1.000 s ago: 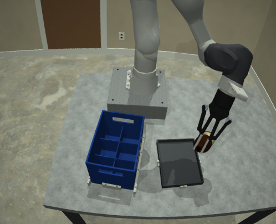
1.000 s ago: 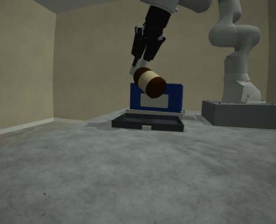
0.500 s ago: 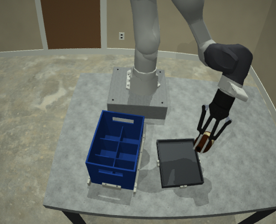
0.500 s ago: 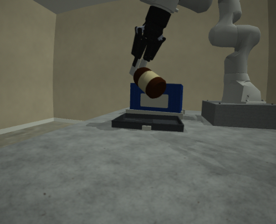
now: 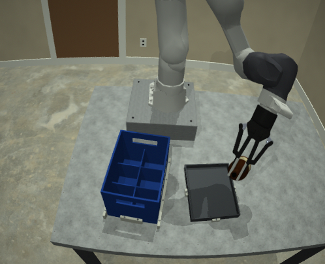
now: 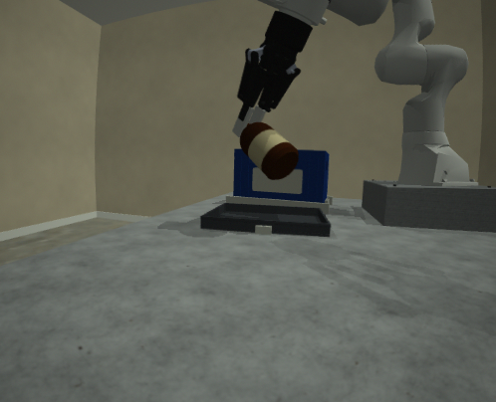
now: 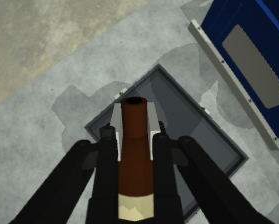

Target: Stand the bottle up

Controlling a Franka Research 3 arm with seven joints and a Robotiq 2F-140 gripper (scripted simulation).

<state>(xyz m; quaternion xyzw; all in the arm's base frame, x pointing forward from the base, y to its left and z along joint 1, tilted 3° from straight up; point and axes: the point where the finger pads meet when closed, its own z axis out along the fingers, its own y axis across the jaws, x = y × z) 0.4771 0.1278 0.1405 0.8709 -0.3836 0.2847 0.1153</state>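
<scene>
table (image 5: 280, 209) carries all | blue crate (image 5: 117, 173) beside dark tray (image 5: 236, 199), apart | gripper (image 5: 245, 161) nearly closed, clamped on brown bottle (image 6: 269, 149) by its neck | bottle tilted, in air above tray's outer edge, cream label band visible

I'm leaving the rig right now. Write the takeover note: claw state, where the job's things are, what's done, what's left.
Claw: shut on the brown glass bottle with the cream label, gripping its neck.
Bottle: lifted off the shallow dark grey tray, held tilted in the air at the tray's edge on the side away from the blue compartmented crate.
Tray: nothing lies in it; it sits beside the crate.
Done: bottle picked up.
Left: turn it upright, set it base-down on the tray, release.
</scene>
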